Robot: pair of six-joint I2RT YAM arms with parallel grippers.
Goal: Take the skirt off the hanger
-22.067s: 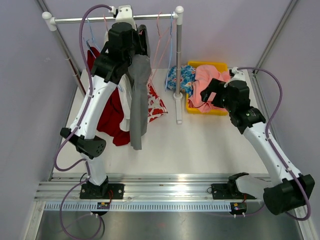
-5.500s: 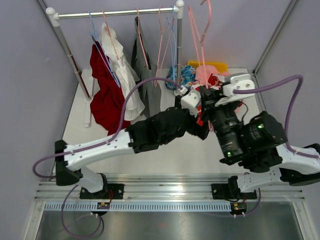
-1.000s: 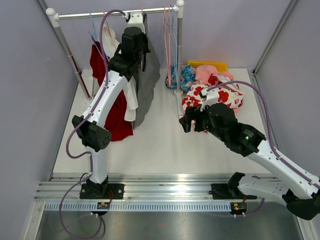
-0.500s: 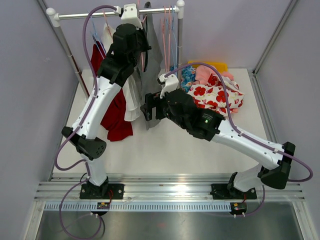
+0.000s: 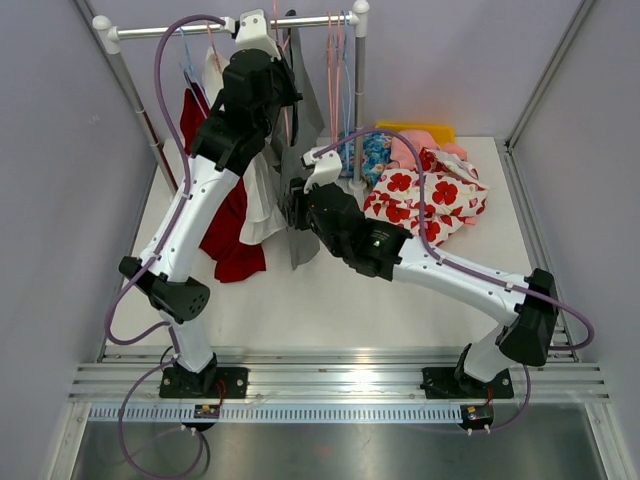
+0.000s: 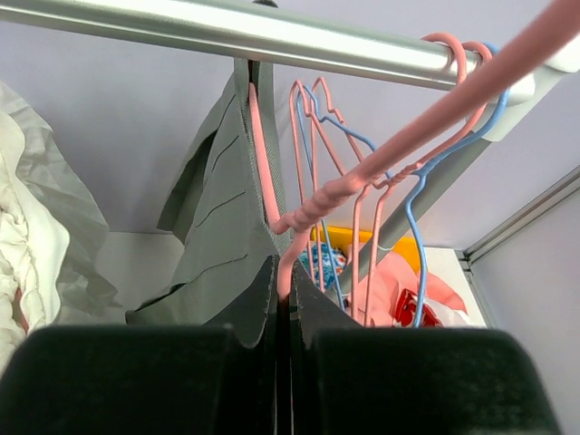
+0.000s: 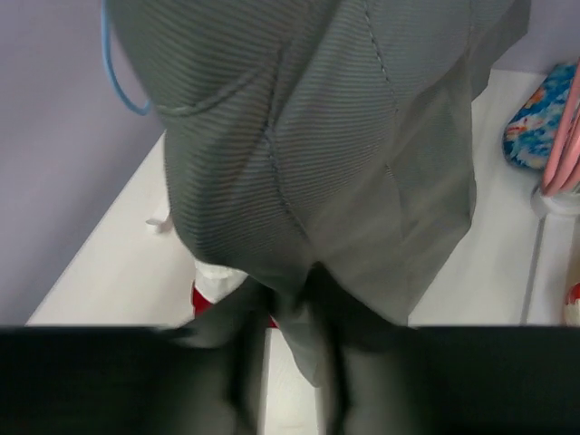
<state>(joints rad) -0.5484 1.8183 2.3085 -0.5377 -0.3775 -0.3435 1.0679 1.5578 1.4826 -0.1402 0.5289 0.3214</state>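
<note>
A grey skirt [image 5: 298, 180] hangs from a pink hanger [image 6: 313, 207] on the rail [image 5: 190, 31]. In the left wrist view my left gripper [image 6: 283, 283] is shut on the hanger's wire just below its twisted neck, with the skirt [image 6: 217, 236] hanging to its left. My right gripper [image 5: 292, 208] is low against the skirt. In the right wrist view its blurred fingers [image 7: 240, 317] pinch a fold near the hem of the skirt [image 7: 317, 136].
A red garment [image 5: 218, 235] and a white one [image 5: 262, 190] hang left of the skirt. Empty pink and blue hangers [image 5: 335, 60] hang by the rack post [image 5: 357, 110]. A red-flowered cloth [image 5: 432, 198], a blue patterned cloth [image 5: 372, 155] and a yellow bin [image 5: 420, 128] lie at the right.
My right arm swung left from the flowered cloth to the skirt, and its jaws closed in on the lower fabric. My left gripper stayed shut on the hanger.
</note>
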